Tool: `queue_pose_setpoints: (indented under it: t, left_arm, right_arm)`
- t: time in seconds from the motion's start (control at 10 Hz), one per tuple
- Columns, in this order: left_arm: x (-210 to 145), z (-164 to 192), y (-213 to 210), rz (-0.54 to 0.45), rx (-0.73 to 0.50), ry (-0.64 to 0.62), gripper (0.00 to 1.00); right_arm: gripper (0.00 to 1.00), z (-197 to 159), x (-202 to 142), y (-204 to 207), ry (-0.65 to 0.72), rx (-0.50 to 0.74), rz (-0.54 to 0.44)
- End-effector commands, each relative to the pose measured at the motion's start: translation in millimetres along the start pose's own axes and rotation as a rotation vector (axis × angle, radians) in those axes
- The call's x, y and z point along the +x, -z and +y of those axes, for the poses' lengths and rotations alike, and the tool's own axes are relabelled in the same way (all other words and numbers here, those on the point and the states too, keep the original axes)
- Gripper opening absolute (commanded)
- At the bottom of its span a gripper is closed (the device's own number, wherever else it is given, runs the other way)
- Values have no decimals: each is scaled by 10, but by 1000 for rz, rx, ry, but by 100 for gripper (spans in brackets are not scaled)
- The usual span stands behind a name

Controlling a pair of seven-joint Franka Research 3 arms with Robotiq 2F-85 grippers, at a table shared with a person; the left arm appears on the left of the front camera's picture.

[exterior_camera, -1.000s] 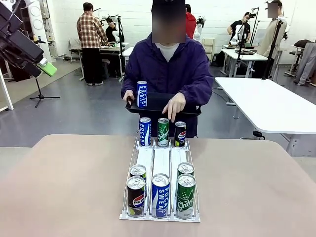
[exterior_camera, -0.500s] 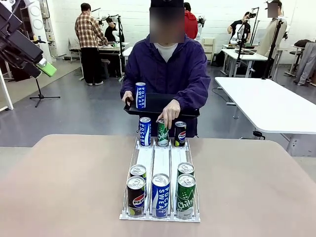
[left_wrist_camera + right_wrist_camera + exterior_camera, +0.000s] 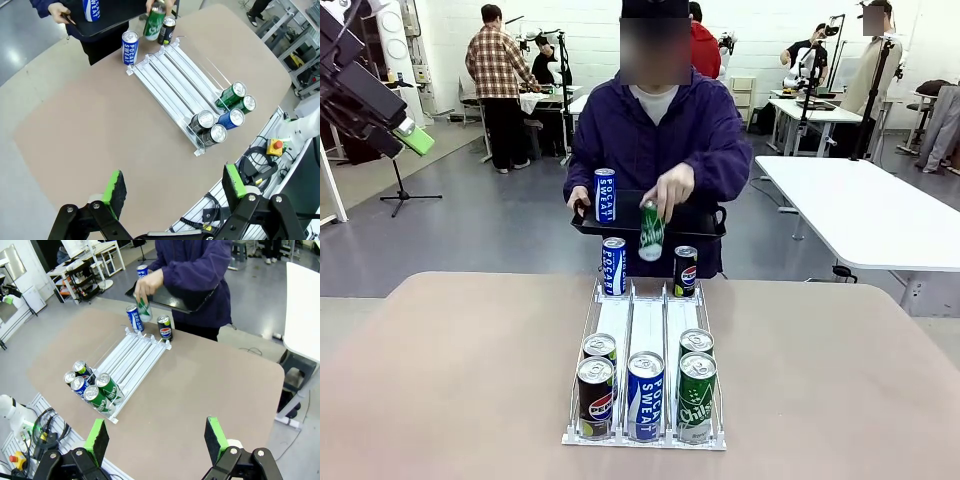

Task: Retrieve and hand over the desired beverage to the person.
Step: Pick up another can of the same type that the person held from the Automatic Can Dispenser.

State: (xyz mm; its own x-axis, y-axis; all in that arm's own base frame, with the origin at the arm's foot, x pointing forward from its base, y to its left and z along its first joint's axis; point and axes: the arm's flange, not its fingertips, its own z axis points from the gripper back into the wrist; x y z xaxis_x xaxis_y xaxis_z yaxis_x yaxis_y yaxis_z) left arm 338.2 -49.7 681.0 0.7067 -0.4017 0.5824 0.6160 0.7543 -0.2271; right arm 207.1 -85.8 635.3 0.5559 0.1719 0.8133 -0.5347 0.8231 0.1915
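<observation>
Two spread, empty: left pincer (image 3: 174, 186), right pincer (image 3: 157, 439) — person's hand (image 3: 669, 188) holds glossy green cylindrical can (image 3: 651, 232) over white ribbed rack (image 3: 647, 320).

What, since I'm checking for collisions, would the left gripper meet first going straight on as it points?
Probably the bare table, beside the can rack rather than on it. The open left gripper hangs above it with nothing between in its wrist view, though depth is hard to judge.

A hand (image 3: 161, 4) holds a green can (image 3: 154, 25) near the rack (image 3: 172, 80).
</observation>
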Motion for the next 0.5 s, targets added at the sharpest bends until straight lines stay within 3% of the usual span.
queue_pose_setpoints:
  t: [0.0,0.4]
  left_arm:
    - [-9,2,-16,2,-4,-14,100]
    - [-9,2,-16,2,-4,-14,100]
  right_arm:
    - [100,-3,-1,17,-6,11,3]
    - [100,-3,-1,17,-6,11,3]
